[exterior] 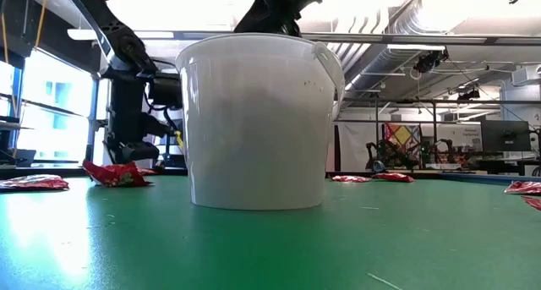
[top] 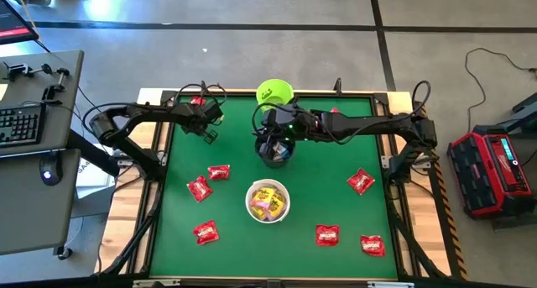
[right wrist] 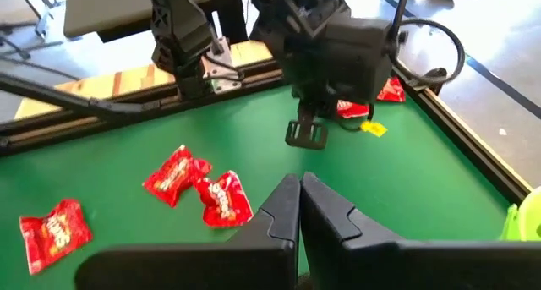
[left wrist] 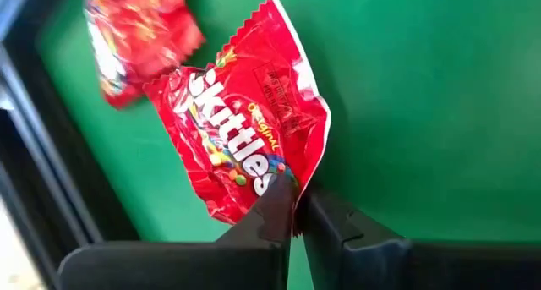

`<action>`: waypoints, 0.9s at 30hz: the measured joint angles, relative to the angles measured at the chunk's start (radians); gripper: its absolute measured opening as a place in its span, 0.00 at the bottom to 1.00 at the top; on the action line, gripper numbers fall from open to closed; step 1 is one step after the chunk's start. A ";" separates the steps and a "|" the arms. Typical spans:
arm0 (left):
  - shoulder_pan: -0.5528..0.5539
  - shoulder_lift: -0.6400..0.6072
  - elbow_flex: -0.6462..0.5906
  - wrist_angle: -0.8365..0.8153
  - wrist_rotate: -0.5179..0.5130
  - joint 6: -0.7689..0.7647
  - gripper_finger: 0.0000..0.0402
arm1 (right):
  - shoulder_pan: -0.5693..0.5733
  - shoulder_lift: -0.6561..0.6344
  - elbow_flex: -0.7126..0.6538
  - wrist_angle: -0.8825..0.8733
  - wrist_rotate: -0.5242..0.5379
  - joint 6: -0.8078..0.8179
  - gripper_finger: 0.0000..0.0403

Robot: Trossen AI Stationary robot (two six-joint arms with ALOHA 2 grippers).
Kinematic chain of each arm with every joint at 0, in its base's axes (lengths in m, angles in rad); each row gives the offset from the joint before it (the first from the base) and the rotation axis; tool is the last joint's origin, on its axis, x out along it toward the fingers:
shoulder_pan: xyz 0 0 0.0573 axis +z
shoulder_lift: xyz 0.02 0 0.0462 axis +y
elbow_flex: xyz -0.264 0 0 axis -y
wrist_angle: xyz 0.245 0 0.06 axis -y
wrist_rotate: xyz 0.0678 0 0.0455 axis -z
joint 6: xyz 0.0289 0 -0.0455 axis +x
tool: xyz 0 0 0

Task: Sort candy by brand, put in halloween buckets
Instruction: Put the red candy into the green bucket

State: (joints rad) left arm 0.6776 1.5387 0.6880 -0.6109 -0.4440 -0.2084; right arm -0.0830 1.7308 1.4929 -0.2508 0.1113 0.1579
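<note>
Red candy packets lie scattered on the green mat. My left gripper is at the far left of the table, shut on a red Skittles packet. A second red packet lies just beyond it. My right gripper hangs shut with nothing in it over the black bucket at the table's middle. The lime green bucket stands at the far edge. The white bucket, holding yellow packets, stands nearer the front. My left gripper pinches the Skittles packet by its crimped end edge between its two fingers. The fingers slant down onto it from above. The rest of the packet spreads out beyond the fingertips, crumpled, over the mat; whether it is lifted clear I cannot tell.
More red packets lie at the left middle, front left, front right and right. A small yellow piece is attached to my left gripper. A raised frame rims the mat. The white bucket fills the low view.
</note>
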 joint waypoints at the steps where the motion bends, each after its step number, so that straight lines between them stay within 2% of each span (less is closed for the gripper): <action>1: -0.006 -0.017 0.000 -0.013 0.024 0.002 0.03 | 0.000 -0.004 0.000 -0.002 0.001 0.001 0.00; 8: -0.038 -0.185 0.014 -0.038 0.106 0.045 0.00 | 0.001 -0.078 0.000 -0.099 0.108 0.072 0.00; 14: -0.060 -0.321 0.087 -0.070 0.156 0.045 0.00 | 0.001 -0.110 -0.001 -0.246 0.183 0.117 0.00; 19: -0.082 -0.360 0.179 -0.116 0.154 0.055 0.00 | -0.018 -0.109 -0.003 -0.282 0.180 0.090 0.00; 27: -0.121 -0.345 0.313 -0.132 0.151 0.064 0.00 | -0.100 -0.109 -0.003 -0.253 0.068 -0.004 0.00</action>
State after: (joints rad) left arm 0.5569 1.1934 1.0008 -0.7426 -0.2930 -0.1446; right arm -0.1831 1.6215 1.4902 -0.5033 0.1791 0.1535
